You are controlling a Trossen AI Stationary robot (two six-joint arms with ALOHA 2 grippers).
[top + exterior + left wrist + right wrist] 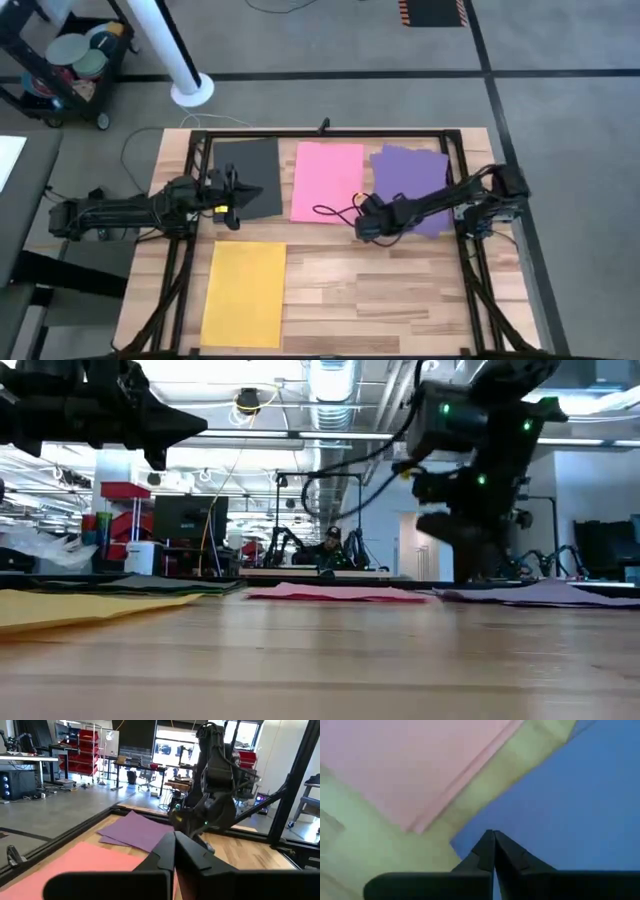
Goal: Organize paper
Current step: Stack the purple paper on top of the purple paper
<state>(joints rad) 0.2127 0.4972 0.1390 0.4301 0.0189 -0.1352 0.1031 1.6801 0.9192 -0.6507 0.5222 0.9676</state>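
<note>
On the pale plank table (400, 290) the flat purple paper (400, 170) lay partly hidden under the right gripper (366, 226), fingers pressed together and empty at its near corner, while the left gripper (236, 194), also closed on nothing, hovered over black paper (255, 165).

Grey concrete floor (330, 40) w/ dark tape lines round the pale wood table (380, 290). White pillar (172, 52) on round base beyond table; black cart (62, 65) w/ plates near it. Room behind: red shelving (82, 750), desks, monitors, big windows (170, 747), ceiling ducts & strip lights (330, 385). Seated person (328, 547) far back.
</note>
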